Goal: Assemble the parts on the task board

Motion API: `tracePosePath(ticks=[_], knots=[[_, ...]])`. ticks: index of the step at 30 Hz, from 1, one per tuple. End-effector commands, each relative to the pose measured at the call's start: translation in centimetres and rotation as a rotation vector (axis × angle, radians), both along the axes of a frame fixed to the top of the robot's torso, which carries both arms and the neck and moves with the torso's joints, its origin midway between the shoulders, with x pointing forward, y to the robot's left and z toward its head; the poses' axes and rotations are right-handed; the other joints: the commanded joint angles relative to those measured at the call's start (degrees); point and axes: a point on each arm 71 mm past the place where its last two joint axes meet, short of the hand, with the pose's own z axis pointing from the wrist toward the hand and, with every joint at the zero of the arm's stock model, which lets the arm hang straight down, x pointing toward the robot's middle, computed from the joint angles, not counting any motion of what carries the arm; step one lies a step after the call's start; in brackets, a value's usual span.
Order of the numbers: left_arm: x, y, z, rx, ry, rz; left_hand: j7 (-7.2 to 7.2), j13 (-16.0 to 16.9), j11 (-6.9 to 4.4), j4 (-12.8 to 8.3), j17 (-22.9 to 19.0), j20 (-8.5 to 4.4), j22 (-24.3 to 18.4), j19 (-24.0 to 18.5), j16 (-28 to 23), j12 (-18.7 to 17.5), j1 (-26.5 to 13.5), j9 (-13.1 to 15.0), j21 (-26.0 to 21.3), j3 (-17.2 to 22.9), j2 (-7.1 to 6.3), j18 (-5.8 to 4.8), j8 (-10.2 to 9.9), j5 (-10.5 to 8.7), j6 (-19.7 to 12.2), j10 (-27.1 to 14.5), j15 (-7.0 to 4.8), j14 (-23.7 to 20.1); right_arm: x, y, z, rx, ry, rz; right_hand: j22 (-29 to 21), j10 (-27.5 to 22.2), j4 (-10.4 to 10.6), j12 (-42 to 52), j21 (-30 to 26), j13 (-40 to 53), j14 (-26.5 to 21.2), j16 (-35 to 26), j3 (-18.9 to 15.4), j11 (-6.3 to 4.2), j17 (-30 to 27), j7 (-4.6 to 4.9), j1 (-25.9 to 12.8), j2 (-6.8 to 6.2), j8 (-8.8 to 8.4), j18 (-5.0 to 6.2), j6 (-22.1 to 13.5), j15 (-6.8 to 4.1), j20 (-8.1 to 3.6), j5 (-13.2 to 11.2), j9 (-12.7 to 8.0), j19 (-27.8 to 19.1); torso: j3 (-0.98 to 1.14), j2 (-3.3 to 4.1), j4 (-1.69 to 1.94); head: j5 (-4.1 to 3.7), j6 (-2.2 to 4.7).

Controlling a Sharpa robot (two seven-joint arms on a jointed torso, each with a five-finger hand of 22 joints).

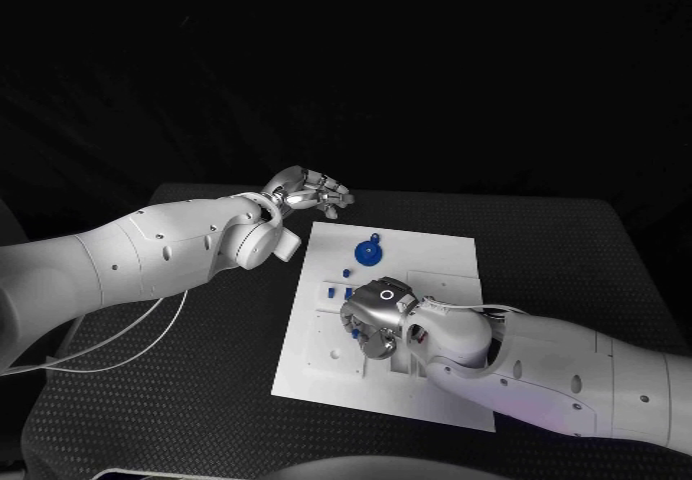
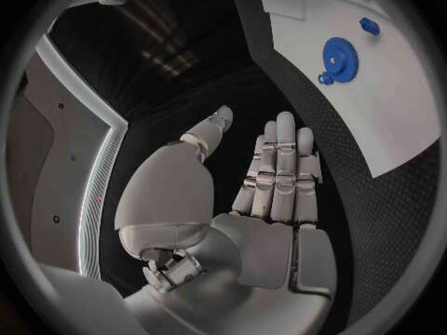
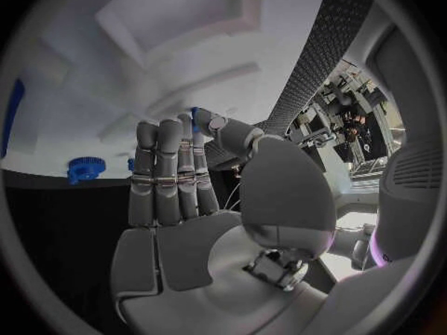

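Judged an early step: already holding a small part, nothing yet fitted by the look of it. Board (image 1: 433, 250) taken as landmark. Right hand (image 1: 378, 318) hovered over the board's middle, holding a small blue part, fingers straight and side by side, thumb against the part. Left hand (image 1: 307, 192) hung off the board's far left corner, empty, fingers extended. Blue gear (image 1: 369, 251) lay on the board's far half, beyond the right hand; small blue parts (image 1: 339, 292) sat just beside that hand. Next move, probably: let go of the small part.
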Motion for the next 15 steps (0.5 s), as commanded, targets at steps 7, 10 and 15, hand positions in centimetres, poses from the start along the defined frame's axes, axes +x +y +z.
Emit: tracePosePath(ticks=[7,10,15], knots=[[-0.05,-0.23,0.13,-0.011,-0.001,-0.014,-0.04,-0.1,-0.01,0.3,0.1,0.17,0.1,-0.3,-0.2,0.0,0.0,-0.1,-0.4,0.0,0.32,0.54,0.4,-0.03,-0.5,-0.4,0.32,-0.3,-0.12,-0.03,-0.88,-0.046,0.037,0.004,1.2,0.3,-0.3,-0.4,0.2,0.1,0.0,0.2,0.2,0.11,0.1,0.07,-0.5,0.64,0.05,0.83,0.2,-0.17,-0.25,0.3,0.2,-0.3,-0.01,-0.02,0.00,-0.06,-0.07],[-0.05,-0.20,0.13,-0.011,-0.001,-0.013,-0.04,-0.1,-0.01,0.3,0.1,0.17,0.1,-0.3,-0.2,0.0,0.0,-0.1,-0.4,0.0,0.32,0.54,0.4,-0.03,-0.5,-0.4,0.32,-0.3,0.00,-0.21,-0.98,-0.051,0.047,-0.004,1.2,0.0,-0.4,-0.7,0.2,0.2,-0.2,0.0,0.1,0.23,0.1,0.19,-0.7,0.69,-0.16,0.83,-0.1,-0.05,-0.15,0.4,0.2,-0.6,-0.02,-0.04,-0.01,-0.06,-0.12],[-0.06,-0.02,0.13,-0.010,-0.001,-0.010,-0.04,-0.1,-0.01,0.3,0.2,0.17,0.1,-0.3,-0.2,0.0,-0.1,-0.1,-0.4,0.0,0.32,0.54,0.4,-0.03,-0.5,-0.4,0.32,-0.2,0.25,-0.50,-1.06,-0.042,0.059,-0.022,1.2,-2.3,-0.3,-2.3,0.0,-0.1,-0.8,-0.6,-0.1,1.13,-0.2,1.18,-1.3,-0.25,-1.59,0.83,-2.4,0.79,0.26,0.6,0.0,-1.5,-0.06,-0.08,-0.03,-0.10,-0.10]])
